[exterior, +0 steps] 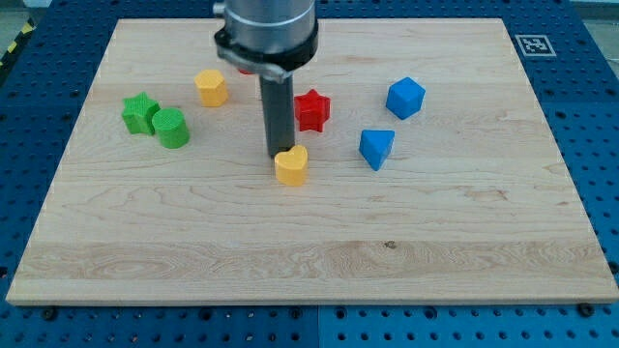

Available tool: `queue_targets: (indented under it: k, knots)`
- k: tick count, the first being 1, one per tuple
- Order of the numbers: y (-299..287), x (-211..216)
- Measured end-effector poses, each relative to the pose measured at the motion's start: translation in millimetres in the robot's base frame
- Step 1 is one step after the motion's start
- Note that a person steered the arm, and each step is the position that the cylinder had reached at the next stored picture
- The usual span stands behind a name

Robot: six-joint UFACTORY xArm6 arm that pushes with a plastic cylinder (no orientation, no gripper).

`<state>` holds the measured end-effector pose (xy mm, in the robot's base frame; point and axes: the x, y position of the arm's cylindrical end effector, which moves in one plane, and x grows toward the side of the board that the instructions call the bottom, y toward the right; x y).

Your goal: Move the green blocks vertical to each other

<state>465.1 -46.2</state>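
A green star block (139,112) lies at the view's left. A green cylinder block (171,128) touches it on its lower right side. My tip (279,155) is near the board's middle, well to the right of both green blocks. It stands right at the upper left edge of a yellow heart block (291,166).
A yellow hexagon block (210,87) lies up and right of the green pair. A red star block (311,109) sits right of the rod. A blue cube (405,98) and a blue triangular block (376,148) lie further right. A red block (246,69) is mostly hidden behind the arm. The wooden board (309,251) ends at blue table.
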Motion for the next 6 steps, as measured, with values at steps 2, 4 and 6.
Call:
queue_targets:
  k: [2, 4, 6]
  knots:
    - [-37.3, 19.4]
    - [-176.9, 24.0]
    - [-234.5, -39.6]
